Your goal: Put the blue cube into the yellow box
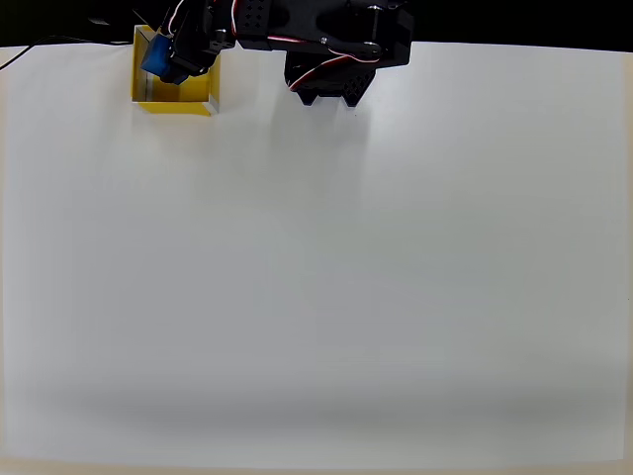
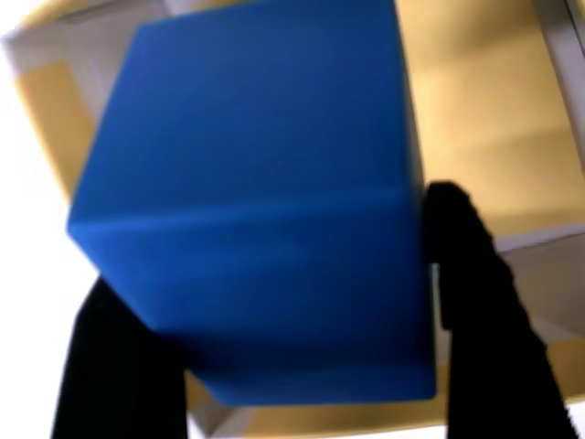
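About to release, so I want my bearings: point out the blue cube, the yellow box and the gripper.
blue cube (image 2: 265, 183): wrist view, on its large upper face.
yellow box (image 1: 198, 91): overhead view, on its right wall.
gripper (image 2: 265, 302): wrist view, midway between the two black fingertips clamping the cube.

Two cameras, one corner: we look down from above and out from the wrist.

From the overhead view we face straight down on the white table (image 1: 326, 277), far back, with the arm's base (image 1: 326, 84) at the top edge. Our wrist view sits very close (blurred) over the blue cube (image 2: 256, 201) and yellow box (image 2: 484, 101), both also at the overhead's top left (image 1: 155, 56) (image 1: 173, 99).
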You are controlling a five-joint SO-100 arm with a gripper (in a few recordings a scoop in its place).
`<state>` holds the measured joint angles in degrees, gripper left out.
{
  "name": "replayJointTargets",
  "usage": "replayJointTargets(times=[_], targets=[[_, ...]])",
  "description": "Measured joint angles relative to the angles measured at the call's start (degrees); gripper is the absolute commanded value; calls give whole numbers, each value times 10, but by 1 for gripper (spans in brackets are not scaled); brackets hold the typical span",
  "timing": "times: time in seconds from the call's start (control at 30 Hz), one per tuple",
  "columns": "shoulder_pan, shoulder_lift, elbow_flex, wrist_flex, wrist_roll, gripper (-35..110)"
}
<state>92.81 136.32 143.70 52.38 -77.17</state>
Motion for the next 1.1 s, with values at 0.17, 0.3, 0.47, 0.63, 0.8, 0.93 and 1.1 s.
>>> replayJointTargets(times=[0.17,0.3,0.47,0.63,0.8,0.93,1.1], targets=[[0,-17,26,-25,0,15],[0,-20,53,-46,-5,16],[1,-19,79,-65,-18,21],[1,-18,93,-84,-16,31],[4,5,95,-83,-26,32],[10,25,94,-41,-44,22],[17,45,11,90,-53,7]])
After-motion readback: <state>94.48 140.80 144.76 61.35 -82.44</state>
